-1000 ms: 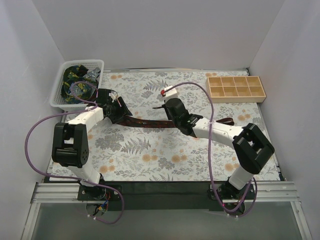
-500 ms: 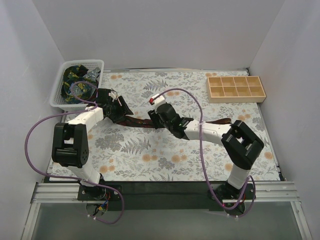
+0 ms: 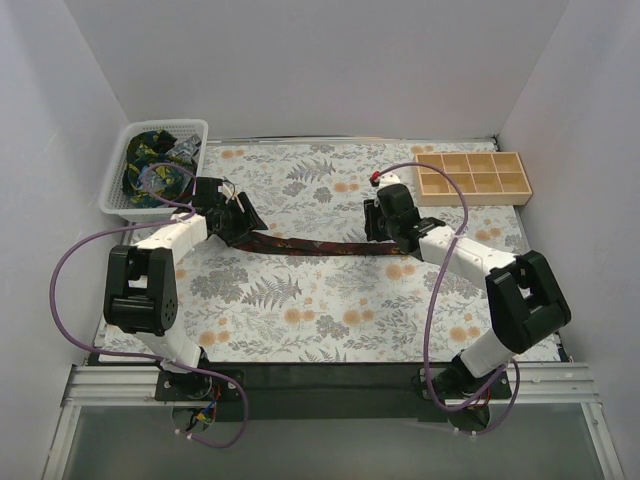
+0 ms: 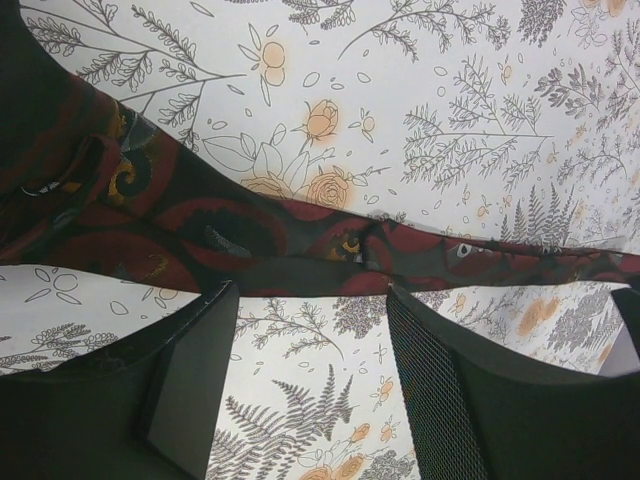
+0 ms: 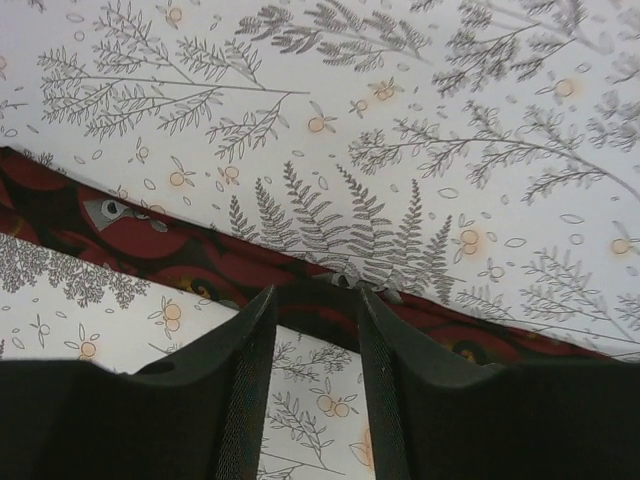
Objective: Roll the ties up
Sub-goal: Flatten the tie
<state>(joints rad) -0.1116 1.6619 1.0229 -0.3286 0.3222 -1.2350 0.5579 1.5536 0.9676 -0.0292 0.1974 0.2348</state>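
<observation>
Looking down from above, the right gripper (image 3: 380,236) has swung from mid-tie out toward the thin end, leaving the tie (image 3: 320,245) straight and flat on the mat (image 3: 300,310), not yet rolled, with the left gripper (image 3: 238,230) at its wide end. Left wrist view adds that those jaws stand well apart, tips at the cloth, gripping nothing. Right wrist view shows narrower, half-closed jaws, tips at a small pucker in the tie, seemingly not clamped.

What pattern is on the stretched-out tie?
The tie: dark maroon with red swirls, orange touches; clearest in left wrist view.
</observation>
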